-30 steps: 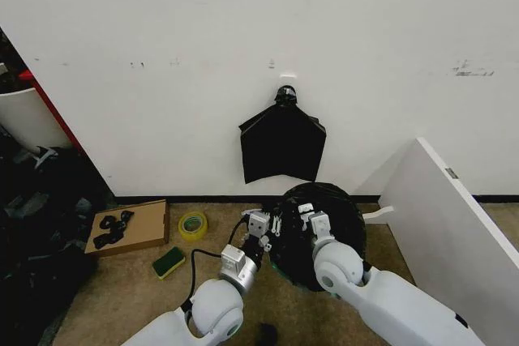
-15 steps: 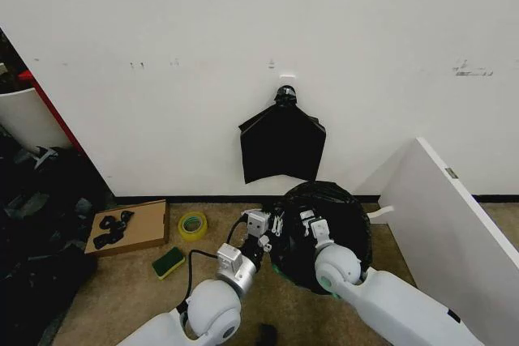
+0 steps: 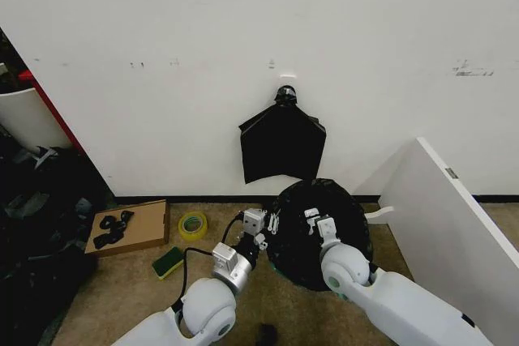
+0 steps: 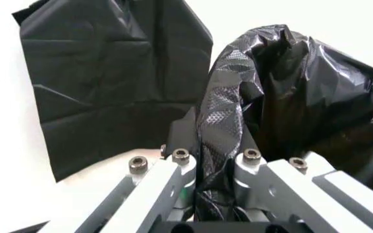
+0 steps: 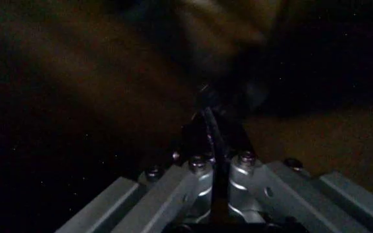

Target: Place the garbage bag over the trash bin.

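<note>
1. Since one second ago, both grippers have drawn the garbage bag (image 3: 320, 228) a little wider and nearer the robot, below the hanging sheaf of bags (image 3: 281, 149).
2. Left gripper (image 4: 213, 162) pinches a fold of it; right gripper is shut inside it.
3. Spreading the bag is in hand; next it must open downward over the trash bin, which the plastic hides.

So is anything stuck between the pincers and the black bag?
No. The left pincer is clamped on a bunched fold of the garbage bag, and the right pincer is shut inside it. Nothing sits between them and the plastic.
</note>
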{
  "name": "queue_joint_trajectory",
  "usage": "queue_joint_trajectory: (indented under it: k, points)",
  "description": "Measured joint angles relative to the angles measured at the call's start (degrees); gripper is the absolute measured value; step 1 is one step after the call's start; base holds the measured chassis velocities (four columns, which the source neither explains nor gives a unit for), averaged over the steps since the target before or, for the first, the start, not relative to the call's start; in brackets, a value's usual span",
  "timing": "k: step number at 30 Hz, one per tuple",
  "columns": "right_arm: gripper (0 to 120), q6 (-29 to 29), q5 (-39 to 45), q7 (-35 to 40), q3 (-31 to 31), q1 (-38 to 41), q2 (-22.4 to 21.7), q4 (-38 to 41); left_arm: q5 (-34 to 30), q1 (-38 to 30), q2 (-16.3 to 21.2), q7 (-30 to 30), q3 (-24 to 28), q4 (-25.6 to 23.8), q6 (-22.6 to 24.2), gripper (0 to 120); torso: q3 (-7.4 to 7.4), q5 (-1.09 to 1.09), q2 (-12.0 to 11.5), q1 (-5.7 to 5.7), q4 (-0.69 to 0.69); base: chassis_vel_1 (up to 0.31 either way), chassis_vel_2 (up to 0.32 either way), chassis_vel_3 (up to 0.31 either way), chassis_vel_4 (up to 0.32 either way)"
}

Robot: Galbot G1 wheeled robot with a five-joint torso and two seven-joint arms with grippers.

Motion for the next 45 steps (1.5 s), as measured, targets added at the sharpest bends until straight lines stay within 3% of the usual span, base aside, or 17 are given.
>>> queue_joint_trajectory:
  k: [16,26,33,36,41,45]
  points:
    - [0,1.42,-1.66,-0.84,-1.08,1.89,2.60,-6.74,-0.24,1.47,1.40,1.92,0.61,-2.28,-0.59,4,0.01,0.01,-0.01,0.00,0.02,0.000,0.000,0.000,0.000]
    - [0,0.33,-1.59,-0.85,0.31,-0.77,-0.88,2.09,0.85,-0.14,-0.22,0.42,0.23,1.19,-0.35,4,0.01,0.00,-0.01,0.00,0.02,0.000,0.000,0.000,0.000]
    - [0,0.31,-2.55,-2.56,4.55,-4.96,-3.13,7.45,0.31,-0.76,-1.38,-0.63,-2.62,4.48,-0.32,4,0.01,0.01,-0.01,0.00,0.01,0.000,0.000,0.000,0.000]
    - [0,1.75,-3.14,-4.49,7.92,-7.70,-4.50,9.70,-0.87,-0.97,-1.80,-1.04,-4.65,5.64,-0.31,4,0.01,0.01,-0.01,0.00,0.01,0.000,0.000,0.000,0.000]
    - [0,9.01,-8.68,-9.64,12.27,-12.42,-7.34,14.18,-4.58,-1.11,-2.44,-2.03,-8.15,7.29,0.46,4,0.01,0.00,-0.01,0.00,0.01,0.000,0.000,0.000,0.000]
    - [0,11.61,-9.06,-10.28,14.69,-15.22,-7.53,17.10,-10.21,-0.16,-2.64,-3.68,-10.24,7.04,2.74,4,0.01,0.00,-0.01,0.00,0.02,0.000,0.000,0.000,0.000]
